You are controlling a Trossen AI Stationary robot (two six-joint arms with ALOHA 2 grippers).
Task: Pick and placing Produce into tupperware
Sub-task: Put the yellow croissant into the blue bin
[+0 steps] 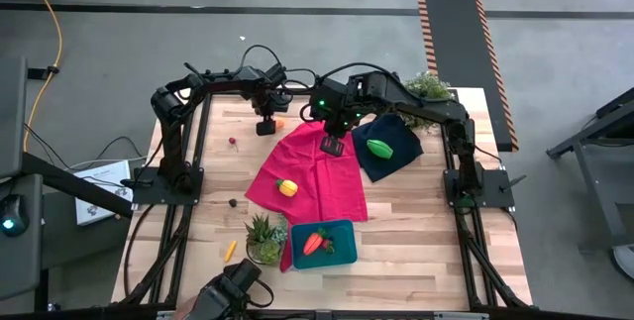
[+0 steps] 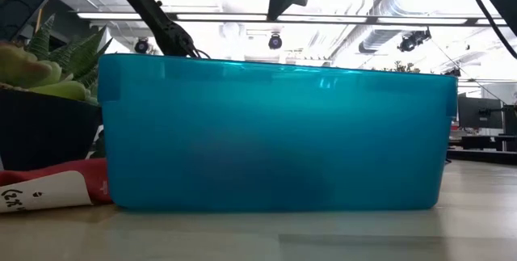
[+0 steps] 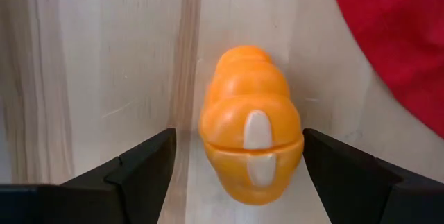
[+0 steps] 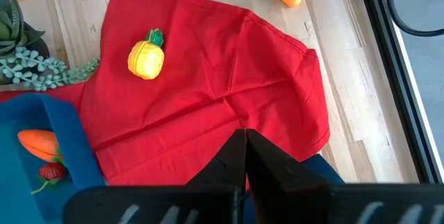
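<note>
1. The left gripper (image 3: 236, 175) hung low over the pale wooden table (image 1: 416, 231) at its far side, fingers spread wide on either side of a small glossy orange plastic toy fruit with ribbed segments (image 3: 250, 123); neither finger touched it.
2. The orange piece lay on bare wood just beside the edge of the crimson cloth (image 1: 312, 171). It looked like light, hard, hollow plastic, so likely stiff and slippery. The rounded, tapering body could squirt out of a pinch; closing across its broadest middle seemed the safest hold.
3. The right gripper (image 1: 333, 146) hovered above the crimson cloth with its fingers pressed together, holding nothing.
4. The shallow teal-blue rectangular plastic tupperware (image 1: 342, 253) sat at the near edge, beside a small potted succulent (image 1: 262, 231), already holding a red-orange toy carrot (image 1: 314, 243).
5. Still outside it were a yellow toy fruit with a green top (image 1: 287, 187) on the crimson cloth, a green oval piece (image 1: 379, 147) on the dark navy cloth (image 1: 396, 157), and a thin yellow stick (image 1: 230, 251) on the wood.
</note>
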